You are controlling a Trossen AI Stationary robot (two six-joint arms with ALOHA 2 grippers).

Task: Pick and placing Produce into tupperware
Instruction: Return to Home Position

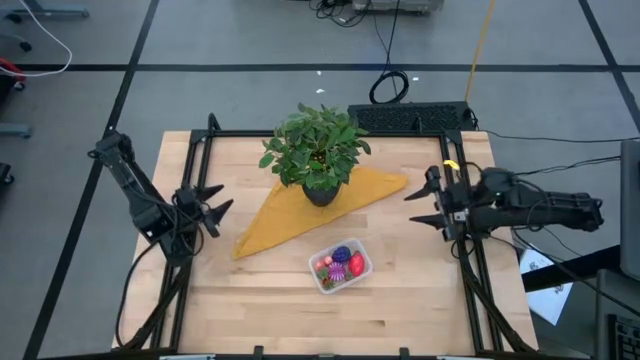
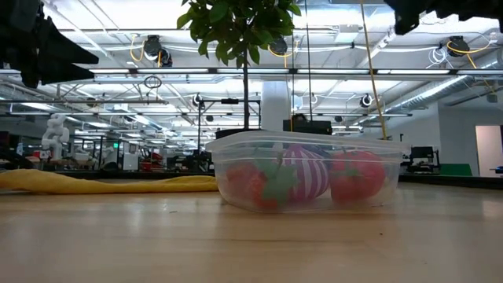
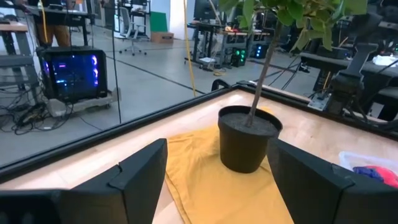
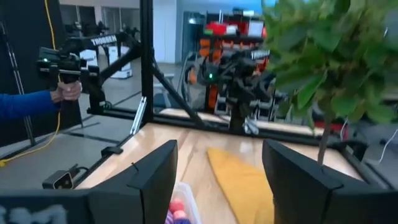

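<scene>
Tupperware [image 1: 341, 266] at 6 o'clock of plant pot [image 1: 320, 194], holds strawberry [image 1: 356, 266] and purple piece [image 1: 341, 254], probably grapes. Left gripper [image 1: 222, 198] at table's 9, right gripper [image 1: 410, 207] at 3, both with fingers spread.

Clear glossy plastic tupperware [image 1: 341, 266], matt yellow cloth [image 1: 300, 213], smooth wood table [image 1: 250, 300].

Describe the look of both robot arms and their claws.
The left arm and right arm are matte black, built of chunky jointed segments, with thin black cables trailing from them. The left claw and right claw each end in two dark, wedge-shaped fingers tapering to points.
</scene>
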